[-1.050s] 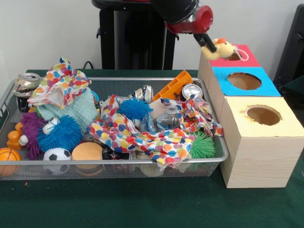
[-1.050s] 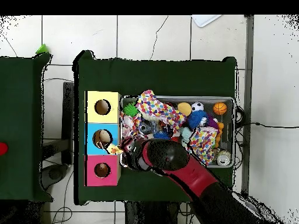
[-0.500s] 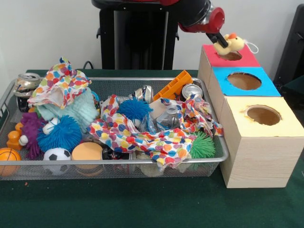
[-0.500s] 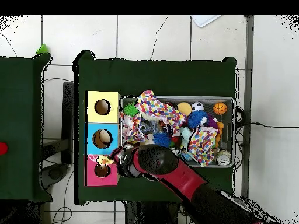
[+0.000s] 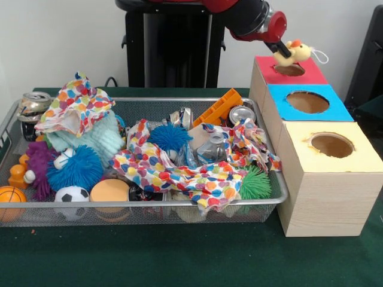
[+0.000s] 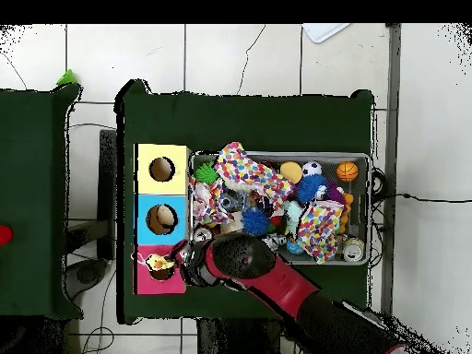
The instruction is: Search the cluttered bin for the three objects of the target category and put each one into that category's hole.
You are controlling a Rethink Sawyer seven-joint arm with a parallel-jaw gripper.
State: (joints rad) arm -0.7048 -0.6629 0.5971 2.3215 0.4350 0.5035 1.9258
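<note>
The tool (image 5: pixel 282 50) is closed on the yellow plush duck (image 5: pixel 297 51), which is held at the tool's tip, directly above the hole (image 5: pixel 289 69) in the red box (image 5: pixel 311 75). Risk noted: the duck's white loop (image 5: pixel 321 57) trails on the side away from the tool and could be caught on the hole's rim at release; the toy could also be dropped off-centre and left resting on the box top. The cluttered bin (image 5: pixel 270 179) lies right beside the boxes, below the arm.

Basketball (image 5: pixel 11 197) — cut by left edge — arm (image 5: pixel 239 12) by top.
</note>
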